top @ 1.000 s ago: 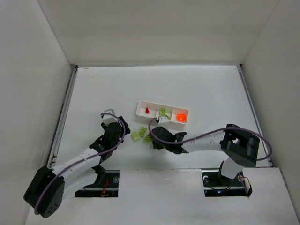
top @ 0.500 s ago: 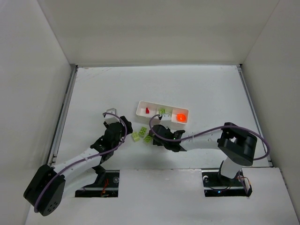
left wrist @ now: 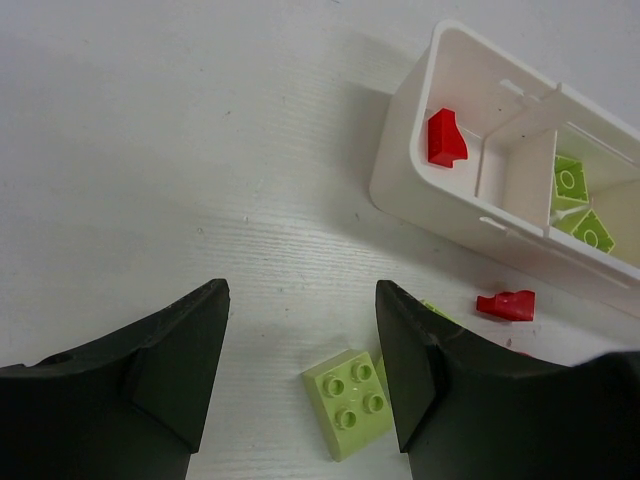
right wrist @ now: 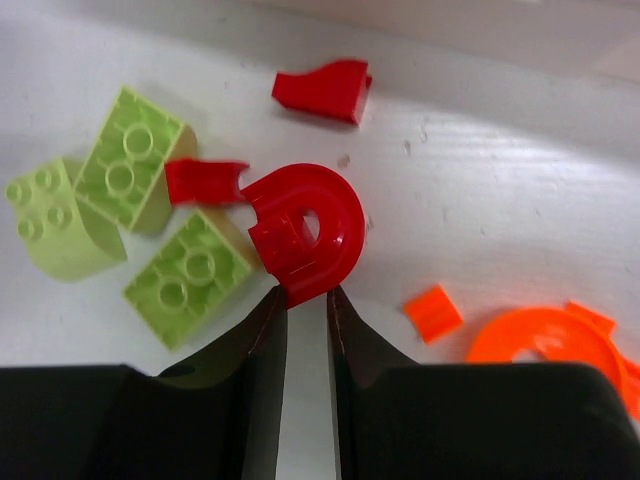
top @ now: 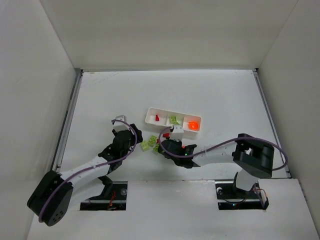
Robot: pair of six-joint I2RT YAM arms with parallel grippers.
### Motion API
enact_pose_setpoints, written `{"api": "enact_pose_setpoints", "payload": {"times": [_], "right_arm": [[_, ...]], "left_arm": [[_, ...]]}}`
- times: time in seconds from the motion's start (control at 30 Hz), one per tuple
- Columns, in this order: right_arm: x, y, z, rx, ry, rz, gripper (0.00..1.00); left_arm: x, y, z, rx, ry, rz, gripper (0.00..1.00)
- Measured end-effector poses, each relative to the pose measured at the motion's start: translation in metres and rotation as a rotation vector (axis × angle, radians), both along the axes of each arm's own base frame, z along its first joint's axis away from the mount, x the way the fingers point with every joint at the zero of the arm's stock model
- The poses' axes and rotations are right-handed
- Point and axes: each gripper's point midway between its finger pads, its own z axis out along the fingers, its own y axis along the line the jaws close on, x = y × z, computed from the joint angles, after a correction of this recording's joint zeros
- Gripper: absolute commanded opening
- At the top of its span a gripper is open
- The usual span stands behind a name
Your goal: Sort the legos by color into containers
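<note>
Red arch brick [right wrist: 310, 232]: on table among loose legos, lower rim pinched between nearly closed fingers of right gripper [right wrist: 305, 300]. Lime bricks [right wrist: 135, 160] just left of it; orange ring [right wrist: 545, 345] to right. Tray [left wrist: 400, 170] nearby: red brick [left wrist: 445, 137] in end compartment, lime pieces [left wrist: 570, 185] in middle. Left gripper [left wrist: 300, 330]: jaws spread, empty, lime brick [left wrist: 348, 400] on table between fingers.

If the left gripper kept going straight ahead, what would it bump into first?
Unclear. A lime green plastic brick with four studs shows between the open left gripper fingers, but it might pass over that, and what it would meet first can't be told.
</note>
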Motion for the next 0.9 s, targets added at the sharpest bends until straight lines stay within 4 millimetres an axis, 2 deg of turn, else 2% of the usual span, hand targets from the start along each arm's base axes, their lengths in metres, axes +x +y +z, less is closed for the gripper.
{"api": "enact_pose_setpoints", "payload": {"times": [0.17,0.27,0.47,0.63,0.77,0.9], "right_arm": [[-0.014,-0.001,0.024,0.033,-0.021,0.029,0.21],[-0.014,0.0,0.038,0.065,-0.037,0.027,0.21],[-0.017,-0.007,0.053,0.068,-0.051,0.03,0.22],[-0.019,0.004,0.084,0.096,-0.087,0.076,0.23],[0.0,0.019,0.108,0.116,-0.133,0.106,0.23],[0.046,0.026,0.12,0.117,-0.183,0.081,0.24]], "left_arm": [[0.0,-0.001,0.0,-0.002,0.001,-0.003,0.58],[0.0,-0.001,0.0,-0.002,0.001,-0.004,0.58],[0.0,-0.001,0.005,-0.014,-0.014,-0.005,0.58],[0.0,-0.001,0.009,-0.022,-0.026,-0.004,0.58],[0.0,-0.001,0.009,-0.022,-0.026,-0.004,0.58],[0.0,-0.001,0.007,-0.019,-0.022,-0.003,0.58]]}}
